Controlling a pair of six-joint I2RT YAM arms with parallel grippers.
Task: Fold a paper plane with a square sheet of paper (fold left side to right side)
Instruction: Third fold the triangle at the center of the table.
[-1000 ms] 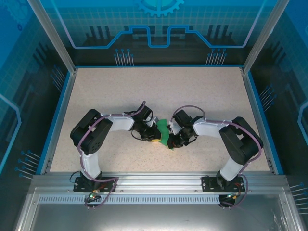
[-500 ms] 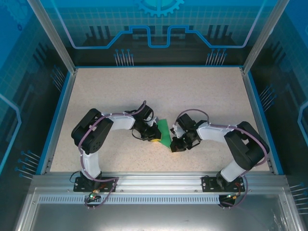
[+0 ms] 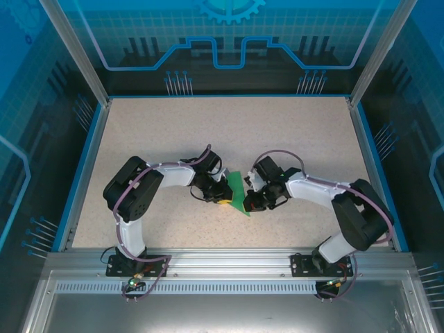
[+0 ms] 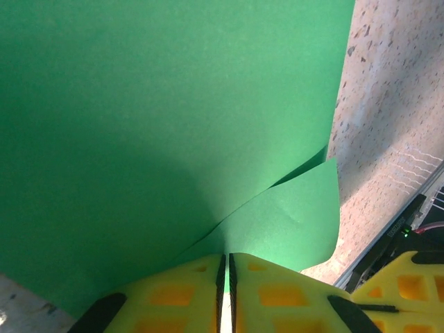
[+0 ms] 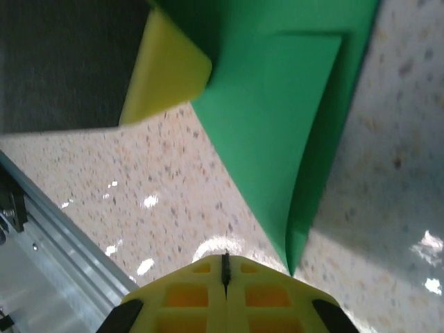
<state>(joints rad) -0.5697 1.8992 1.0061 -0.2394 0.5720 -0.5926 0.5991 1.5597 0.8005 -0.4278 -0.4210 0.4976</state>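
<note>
Anchor and press: left claw grips paper; right claw clenched, empty.
Left claw pinches the doubled green edge, likely keeping layers aligned. Right claw's tip sits beside the paper's pointed corner, probably to press the crease. Paper lies mid-tabletop, between the arms.

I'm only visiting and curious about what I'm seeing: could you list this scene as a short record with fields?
Paper: green sheet, partly folded, two layers showing
Place: on the speckled table, between the two arms
Left pincer: closed on the sheet's edge
Right pincer: closed, its tip beside a corner of the sheet, paper not between its fingers
</note>
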